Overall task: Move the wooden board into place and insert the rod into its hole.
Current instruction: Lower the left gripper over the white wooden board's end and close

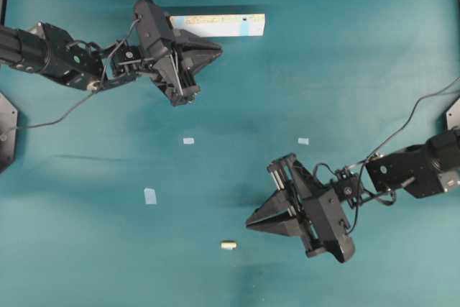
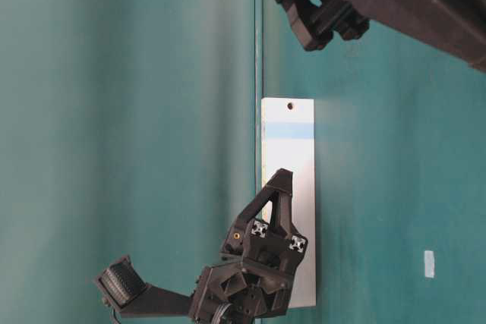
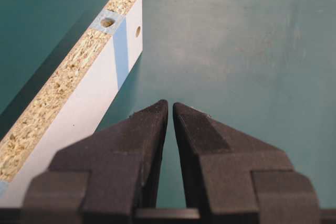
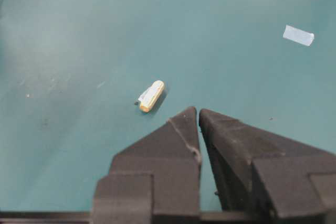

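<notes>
Left gripper point(image 1: 205, 52): closed, empty, beside the wooden board point(image 1: 223, 24).
Wooden board: seen at 12 o'clock on the table; judged stiff and light, best clamped across its narrow width.
Rod point(image 1: 228, 245): at 6 o'clock; judged light, easily rolled, best pinched mid-length.
Right gripper point(image 1: 253, 223): nearly closed, empty.

1 board point(image 1: 228, 24), 1 rod point(image 1: 228, 245), 3 tape sq. point(image 1: 150, 195), 2 arms point(image 1: 57, 55)

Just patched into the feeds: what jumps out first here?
Two black arms over a teal table: the left gripper, shut and empty, sits beside the board at the far edge. The right gripper, also shut and empty, points at the rod lying loose near the front.
</notes>
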